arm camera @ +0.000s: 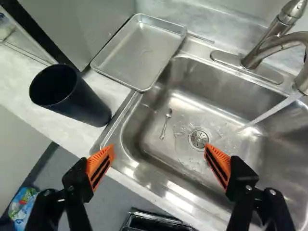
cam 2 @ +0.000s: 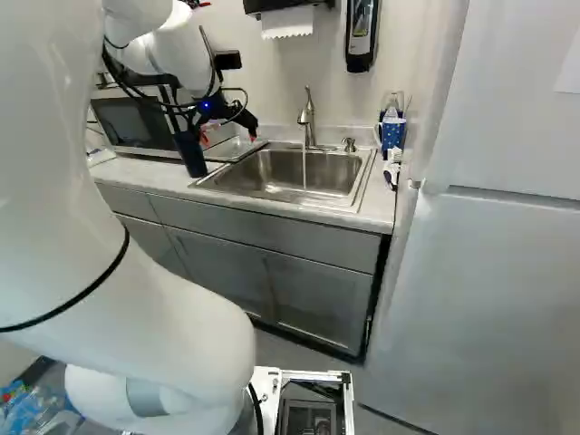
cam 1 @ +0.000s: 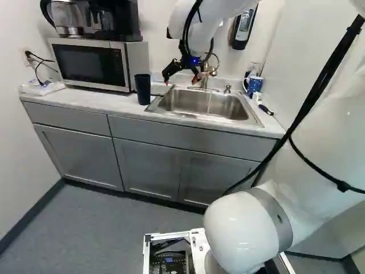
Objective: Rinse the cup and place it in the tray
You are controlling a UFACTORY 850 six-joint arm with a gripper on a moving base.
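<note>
The gripper (cam 1: pixel 182 73) hangs over the counter and the sink's near side in the left base view. In the wrist view the gripper (arm camera: pixel 159 156) is open with nothing between its orange pads. A dark cup (cam 1: pixel 142 89), the cup (arm camera: pixel 72 96) in the wrist view, stands upright on the counter beside the sink, ahead of one finger and apart from it. The metal tray (arm camera: pixel 139 52) lies behind the cup, by the sink's rim, with nothing in it. Water runs from the faucet (arm camera: pixel 274 43) into the sink (arm camera: pixel 192 106).
A microwave (cam 1: pixel 91 64) with a coffee maker (cam 1: pixel 114 20) on it stands left of the cup. In the sink lies a small utensil (arm camera: pixel 166 124) near the drain. A blue mug (cam 2: pixel 392 132) stands right of the sink, and a fridge (cam 2: pixel 489 272) beyond it.
</note>
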